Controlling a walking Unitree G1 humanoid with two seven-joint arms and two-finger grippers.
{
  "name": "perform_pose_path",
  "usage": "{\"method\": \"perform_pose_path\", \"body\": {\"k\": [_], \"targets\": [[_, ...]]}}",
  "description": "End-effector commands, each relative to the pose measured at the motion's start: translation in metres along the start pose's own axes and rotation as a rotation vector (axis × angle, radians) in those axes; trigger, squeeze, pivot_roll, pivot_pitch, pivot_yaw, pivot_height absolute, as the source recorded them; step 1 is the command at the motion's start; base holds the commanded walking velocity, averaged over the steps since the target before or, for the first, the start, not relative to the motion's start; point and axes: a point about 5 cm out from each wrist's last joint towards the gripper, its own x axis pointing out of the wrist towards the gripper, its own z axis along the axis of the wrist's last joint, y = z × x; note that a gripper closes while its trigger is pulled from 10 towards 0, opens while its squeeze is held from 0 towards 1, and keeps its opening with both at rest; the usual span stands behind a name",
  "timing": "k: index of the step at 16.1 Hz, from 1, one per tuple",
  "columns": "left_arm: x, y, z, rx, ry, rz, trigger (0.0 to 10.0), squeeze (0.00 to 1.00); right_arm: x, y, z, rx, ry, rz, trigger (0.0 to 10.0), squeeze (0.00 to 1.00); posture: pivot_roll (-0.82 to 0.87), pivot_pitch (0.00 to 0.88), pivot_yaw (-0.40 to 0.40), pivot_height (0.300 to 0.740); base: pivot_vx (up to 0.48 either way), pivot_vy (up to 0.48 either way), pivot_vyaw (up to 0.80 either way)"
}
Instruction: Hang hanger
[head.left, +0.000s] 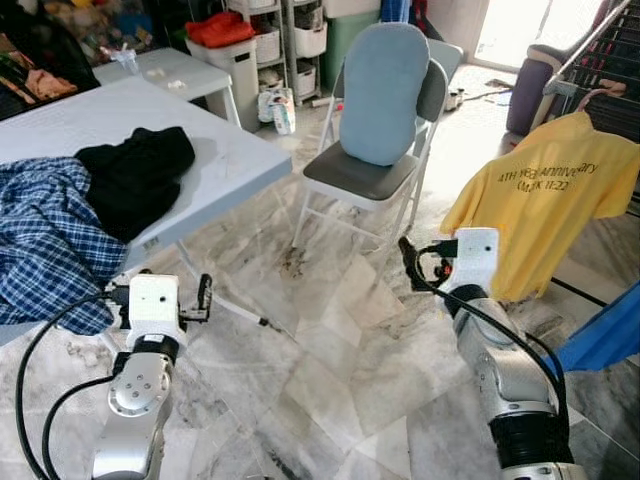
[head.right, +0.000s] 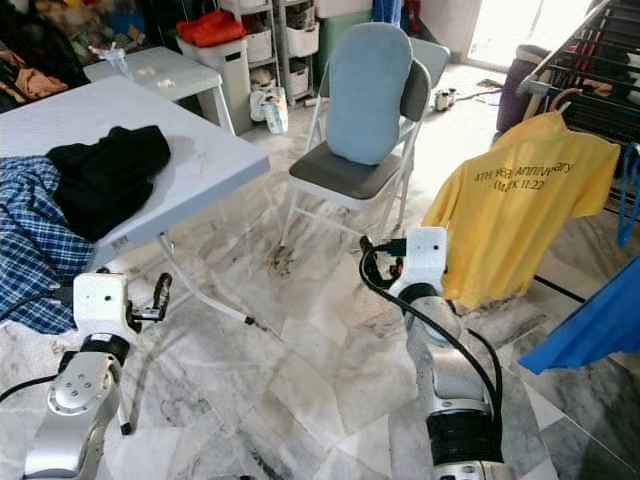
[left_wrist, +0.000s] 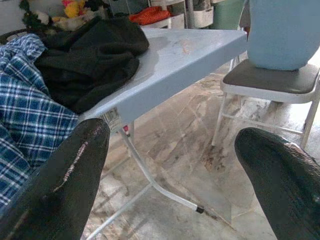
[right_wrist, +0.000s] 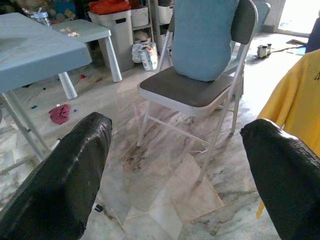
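Both jaws stand wide and empty. Right gripper (head.left: 408, 262) should approach the yellow printed T-shirt (head.left: 545, 205) on its hanger, gripping near the hook.

Clothes (head.left: 130, 180) on table (head.left: 240, 160) left, chair (head.left: 375, 150) right.

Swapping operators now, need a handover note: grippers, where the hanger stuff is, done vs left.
Left gripper: open, holding nothing, low beside the table.
Right gripper: open, holding nothing, just short of the yellow shirt.
The yellow shirt hangs on its hanger on the rack at the robot's right.
Black garment and plaid shirt lie on the table, unhung.
Done: yellow shirt up. Left: probably the table clothes.
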Motion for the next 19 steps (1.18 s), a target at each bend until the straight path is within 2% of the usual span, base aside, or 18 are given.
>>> {"method": "perform_pose_path", "body": {"k": [1,5,9,10,11,15,19], "targets": [[0.0,0.002,0.002,-0.005,-0.01,0.009,10.0,0.0,0.0,-0.001,0.003,0.006,-0.017,0.0,10.0,0.0,-0.01,0.0,0.01,0.74,0.0,0.0,0.0],[0.001,0.003,0.001,-0.026,-0.012,0.018,10.0,0.0,0.001,-0.001,0.001,0.014,-0.008,-0.004,10.0,0.0,-0.01,0.0,0.007,0.74,0.0,0.0,0.0],[-0.001,0.004,-0.005,-0.074,0.011,0.021,10.0,0.0,-0.015,-0.013,-0.009,0.0,0.027,-0.032,10.0,0.0,-0.01,0.0,0.002,0.74,0.0,0.0,0.0],[0.0,0.006,-0.006,-0.089,0.02,0.028,10.0,0.0,-0.028,-0.019,-0.015,0.006,0.047,-0.068,10.0,0.0,-0.01,0.0,0.003,0.74,0.0,0.0,0.0],[0.0,0.006,-0.006,-0.091,0.022,0.027,10.0,0.0,-0.032,-0.02,-0.016,0.006,0.047,-0.08,10.0,0.0,-0.02,0.0,0.007,0.74,0.0,0.0,0.0],[0.003,0.003,-0.006,-0.103,0.025,0.006,10.0,0.0,-0.037,-0.024,-0.01,0.003,0.037,-0.113,10.0,0.0,-0.03,0.0,0.014,0.74,0.0,0.0,0.0],[0.003,-0.007,-0.009,-0.17,0.046,-0.096,10.0,0.0,-0.035,-0.026,-0.009,-0.016,0.048,-0.132,10.0,0.0,-0.03,0.0,0.01,0.74,0.0,0.0,0.0]]}}
